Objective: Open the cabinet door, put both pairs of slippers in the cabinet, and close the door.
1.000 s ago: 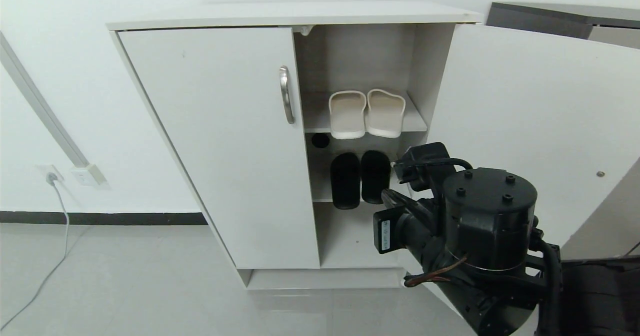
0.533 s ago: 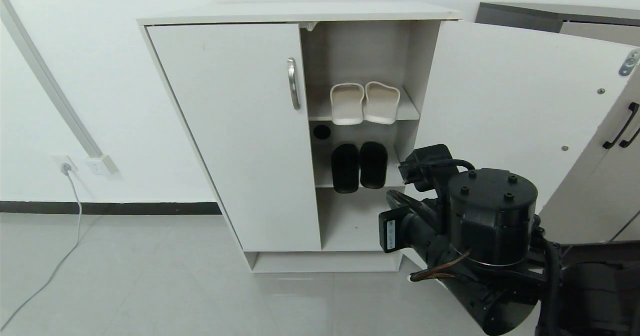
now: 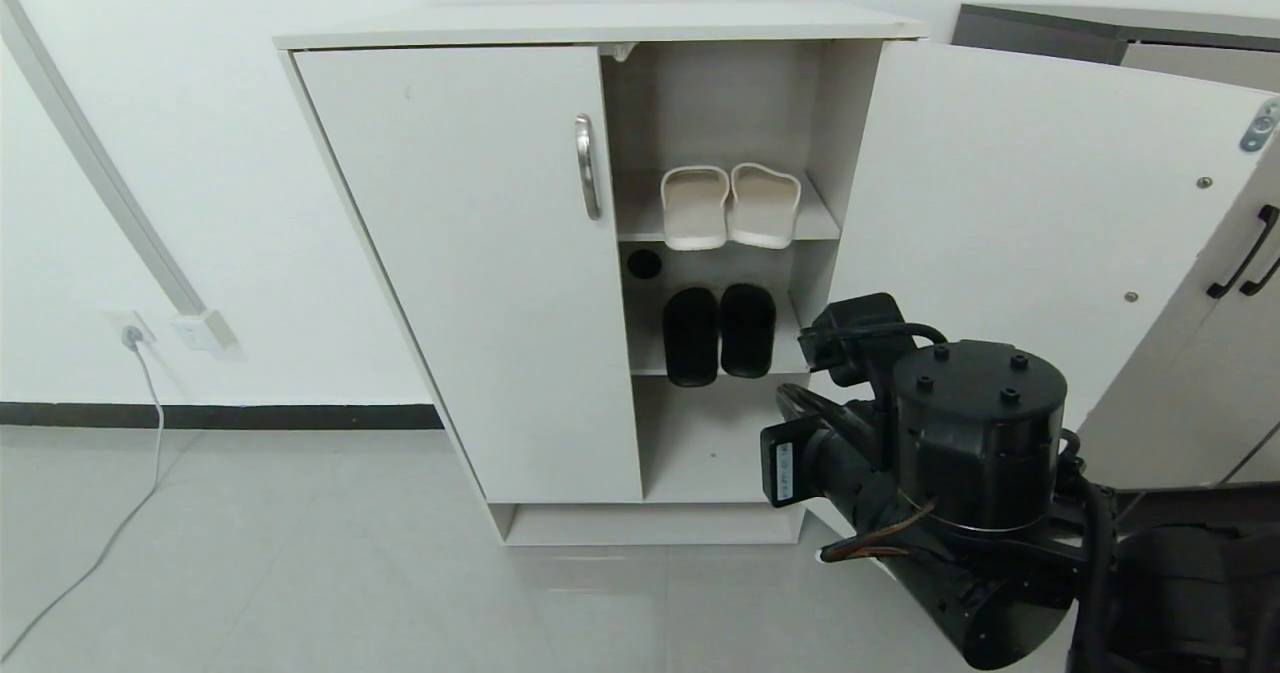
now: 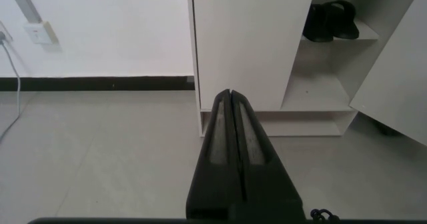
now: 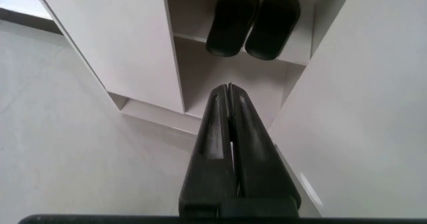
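Note:
The white cabinet [image 3: 600, 23] stands with its right door [image 3: 1000, 203] swung wide and its left door [image 3: 460, 253] closed. A white pair of slippers [image 3: 730, 205] lies on the upper shelf, and a black pair [image 3: 718, 331] on the shelf below. My right arm [image 3: 960, 433] hangs low in front of the open door. Its gripper [image 5: 229, 91] is shut on nothing and points at the cabinet below the black slippers [image 5: 253, 21]. My left gripper [image 4: 229, 97] is shut and empty too, held back over the floor and facing the closed door.
A wall socket with a grey cable [image 3: 130, 335] sits at the left by the dark skirting. Another cabinet with black handles [image 3: 1240, 253] stands behind the open door at the right. Grey floor tiles [image 3: 300, 573] lie open at the left.
The whole head view shifted as the camera drew back from the cabinet, then held. Slippers and doors keep their places. My right arm stays low in front.

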